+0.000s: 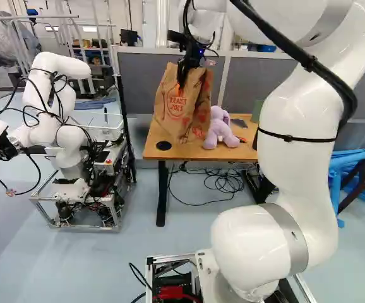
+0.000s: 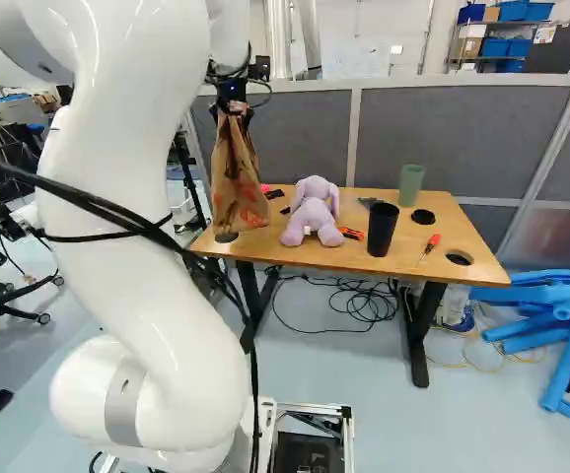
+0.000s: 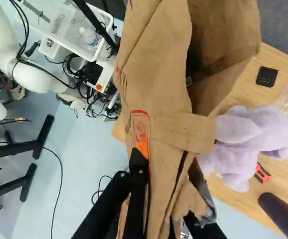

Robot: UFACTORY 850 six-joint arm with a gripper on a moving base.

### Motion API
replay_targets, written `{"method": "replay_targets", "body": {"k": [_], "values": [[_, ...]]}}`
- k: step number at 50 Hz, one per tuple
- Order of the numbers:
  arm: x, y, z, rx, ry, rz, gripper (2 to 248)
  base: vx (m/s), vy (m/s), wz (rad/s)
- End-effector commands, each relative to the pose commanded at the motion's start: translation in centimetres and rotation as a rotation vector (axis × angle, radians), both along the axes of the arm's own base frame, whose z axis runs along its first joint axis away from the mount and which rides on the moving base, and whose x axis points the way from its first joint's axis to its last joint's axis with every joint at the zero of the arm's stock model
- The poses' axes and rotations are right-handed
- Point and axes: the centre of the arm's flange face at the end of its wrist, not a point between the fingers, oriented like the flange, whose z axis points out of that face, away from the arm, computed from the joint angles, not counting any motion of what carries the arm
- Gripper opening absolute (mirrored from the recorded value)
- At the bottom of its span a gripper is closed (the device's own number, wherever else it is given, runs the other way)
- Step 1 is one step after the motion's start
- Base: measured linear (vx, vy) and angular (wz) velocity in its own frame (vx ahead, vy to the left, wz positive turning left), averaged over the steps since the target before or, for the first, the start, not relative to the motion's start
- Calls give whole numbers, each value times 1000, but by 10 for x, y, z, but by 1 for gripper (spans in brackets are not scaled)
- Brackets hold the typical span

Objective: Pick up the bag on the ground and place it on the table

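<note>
The brown paper bag (image 1: 177,104) with red print stands upright over the table's end nearest the other robot; whether its base rests on the wood I cannot tell. At its top, my gripper (image 1: 184,68) is shut on the paper bag. In the wrist view the gripper (image 3: 145,158) has one finger with an orange pad against the creased bag (image 3: 166,99), while paper hides much of the other finger. The wooden table (image 2: 364,258) bears the bag's end at its left in the right base view.
A purple plush toy (image 2: 312,212) sits beside the bag. Farther along the table are a black cup (image 2: 383,230), a green cup (image 2: 411,184) and a red screwdriver (image 2: 430,244). Another robot (image 1: 56,120) stands left of the table. A grey partition (image 2: 443,138) runs behind.
</note>
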Motion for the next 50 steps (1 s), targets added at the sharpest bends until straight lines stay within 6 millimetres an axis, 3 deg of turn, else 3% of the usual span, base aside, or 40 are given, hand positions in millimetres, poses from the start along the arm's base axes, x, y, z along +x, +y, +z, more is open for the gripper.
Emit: {"method": "replay_targets", "body": {"k": [30, 50], "values": [[20, 0, -43, -3, 74, -1, 21, 0, 0, 0], [44, -2, -47, -2, 62, -6, 21, 0, 0, 0]]}}
